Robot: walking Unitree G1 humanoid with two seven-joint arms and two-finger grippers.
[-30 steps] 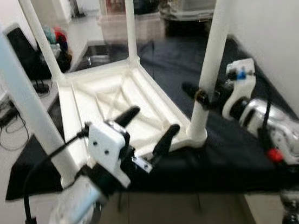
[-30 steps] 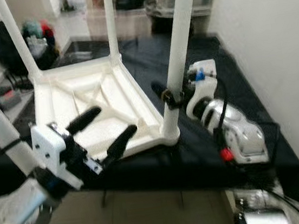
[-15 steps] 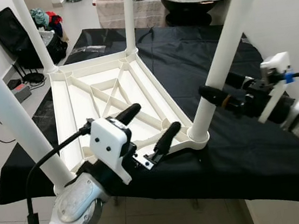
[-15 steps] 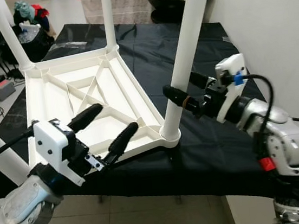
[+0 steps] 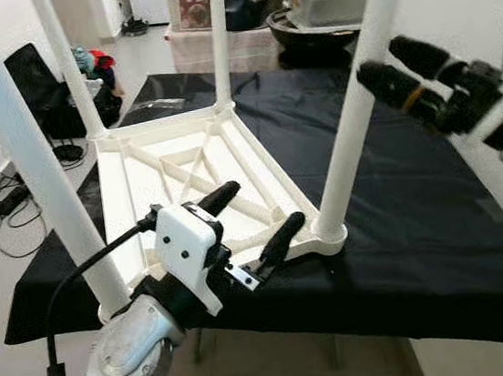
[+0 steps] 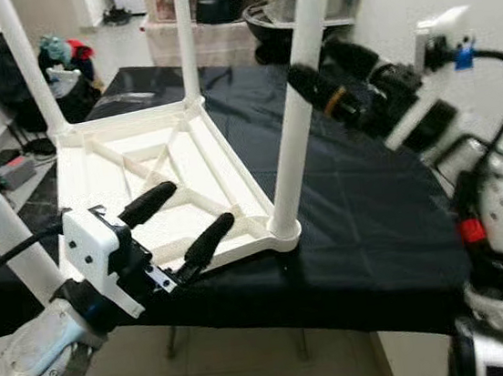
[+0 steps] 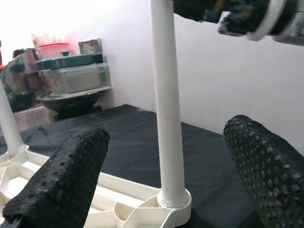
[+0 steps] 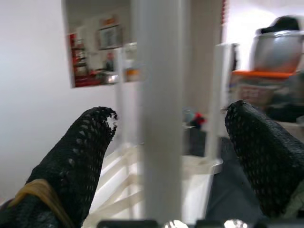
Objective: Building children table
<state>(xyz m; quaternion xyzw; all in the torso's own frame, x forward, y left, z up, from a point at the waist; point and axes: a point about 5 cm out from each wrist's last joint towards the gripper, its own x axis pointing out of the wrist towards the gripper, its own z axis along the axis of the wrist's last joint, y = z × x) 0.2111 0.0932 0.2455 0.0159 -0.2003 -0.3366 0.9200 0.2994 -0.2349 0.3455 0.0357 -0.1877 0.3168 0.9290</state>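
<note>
Lifted off the table leg (image 5: 358, 107), right hand (image 5: 402, 64) hangs spread above black-draped table (image 5: 418, 195), left hand (image 5: 253, 217) spread too

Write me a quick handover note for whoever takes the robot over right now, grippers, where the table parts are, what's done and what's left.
Left gripper: open, empty, hovering by the near edge of the upturned white tabletop.
Right gripper: open, empty, raised beside the upper part of the near right leg, not closed on it.
Parts: the tabletop lies underside up on the black cloth, with four white legs standing in its corner sockets; the near left leg is closest to the left arm.
Done: all four legs are in place.
Left: how firmly the legs are seated cannot be judged, so check each one, then turn the table upright.
</note>
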